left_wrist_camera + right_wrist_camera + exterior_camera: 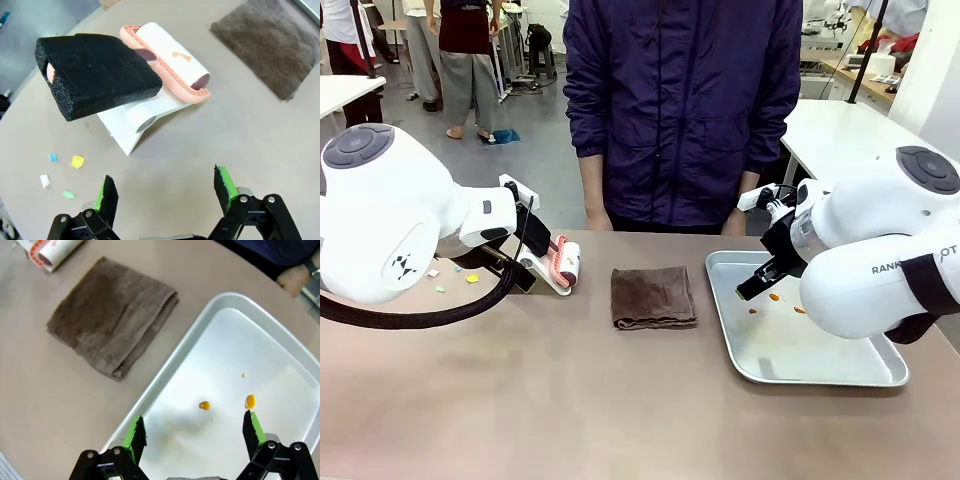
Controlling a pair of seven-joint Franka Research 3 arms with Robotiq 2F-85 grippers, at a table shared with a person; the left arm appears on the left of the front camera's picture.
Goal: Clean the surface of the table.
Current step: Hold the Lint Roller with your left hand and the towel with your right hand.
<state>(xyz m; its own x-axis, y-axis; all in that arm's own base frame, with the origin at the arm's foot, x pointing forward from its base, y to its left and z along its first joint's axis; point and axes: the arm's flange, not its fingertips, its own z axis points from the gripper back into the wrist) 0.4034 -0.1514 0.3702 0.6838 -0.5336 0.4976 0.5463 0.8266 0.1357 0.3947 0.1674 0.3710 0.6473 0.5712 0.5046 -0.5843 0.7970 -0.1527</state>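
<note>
Littering table (520,400) — paper scraps (76,161) beside lint roller (170,65); cloth (272,50) apart.

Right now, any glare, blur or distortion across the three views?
Front view: sharp, even light, soft shadow by the brown cloth. Left wrist view: table edge looks bowed, wide-lens distortion likely. Right wrist view: tray shows dull sheen, no harsh glare.
</note>
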